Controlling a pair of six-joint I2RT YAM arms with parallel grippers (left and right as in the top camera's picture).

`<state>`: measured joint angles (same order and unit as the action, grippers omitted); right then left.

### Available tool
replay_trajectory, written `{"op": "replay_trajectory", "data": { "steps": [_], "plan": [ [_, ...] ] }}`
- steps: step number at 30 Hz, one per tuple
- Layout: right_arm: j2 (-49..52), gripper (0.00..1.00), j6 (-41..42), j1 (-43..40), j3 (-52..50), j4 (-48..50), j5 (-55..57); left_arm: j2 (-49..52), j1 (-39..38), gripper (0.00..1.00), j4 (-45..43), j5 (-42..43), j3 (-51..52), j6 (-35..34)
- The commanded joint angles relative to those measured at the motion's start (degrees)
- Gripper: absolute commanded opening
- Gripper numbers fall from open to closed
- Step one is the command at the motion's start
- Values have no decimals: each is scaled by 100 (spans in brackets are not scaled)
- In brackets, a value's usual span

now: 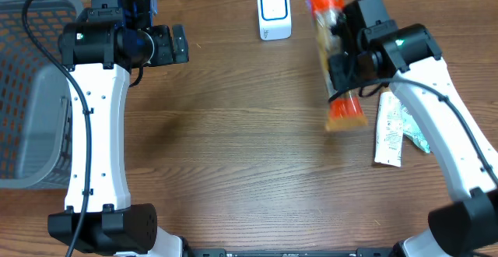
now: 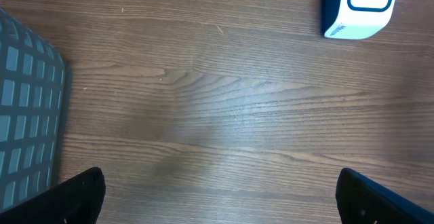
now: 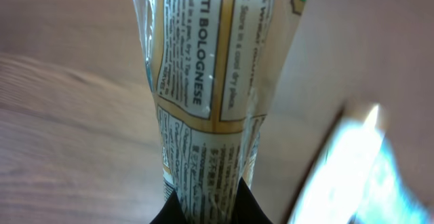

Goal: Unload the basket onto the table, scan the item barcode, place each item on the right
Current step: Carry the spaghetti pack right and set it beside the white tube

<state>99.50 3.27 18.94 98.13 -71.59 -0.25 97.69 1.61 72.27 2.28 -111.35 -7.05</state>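
Overhead view: a long, narrow pasta packet (image 1: 344,110) sits in the upper right of the frame, held around its middle by the right pincer (image 1: 341,58), which is closed on it. The packet's long axis runs nearly top to bottom. Its upper end leans slightly left and its lower end slightly right, and both ends are orange. A small white scanner (image 1: 274,13) with a blue-outlined face stands on the brown wooden bench (image 1: 233,148), left of the packet's upper end. A white and green sachet (image 1: 393,128) lies flat just right of the packet's lower end.

Right wrist view: the clear packet fills the centre, running up from the pincer. Print along its length reads "ETTI BOLOGNESE" and "Store in a cool dry place"; the smaller text is too fine to read.

At upper left, the left pincer (image 1: 175,44) is spread wide and holds nothing, next to a grey mesh basket (image 1: 31,93) at the left edge.
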Motion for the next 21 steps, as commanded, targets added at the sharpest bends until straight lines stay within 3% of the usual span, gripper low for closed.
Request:
{"op": "replay_trajectory", "data": {
  "steps": [1, 9, 11, 12, 14, 21],
  "plan": [
    [133, 4, 595, -354, -697, 79, -304, 17, -13, 100, -11, -37, -24, 85],
    [313, 4, 570, -1025, -2216, 828, -234, 17, -13, 100, -11, -37, -24, 85],
    [313, 18, 525, -1169, -2236, 881, -197, 17, -13, 100, -11, -37, -24, 85],
    [304, 30, 527, -1222, -2216, 922, -197, 17, -13, 100, -11, -37, -24, 85],
    [304, 39, 525, -1292, -2048, 872, -199, 17, -13, 100, -11, -37, -24, 85],
    [-136, 41, -24, -1174, -592, -20, -667, 17, -13, 100, -11, -37, -24, 85]
  ]
}}
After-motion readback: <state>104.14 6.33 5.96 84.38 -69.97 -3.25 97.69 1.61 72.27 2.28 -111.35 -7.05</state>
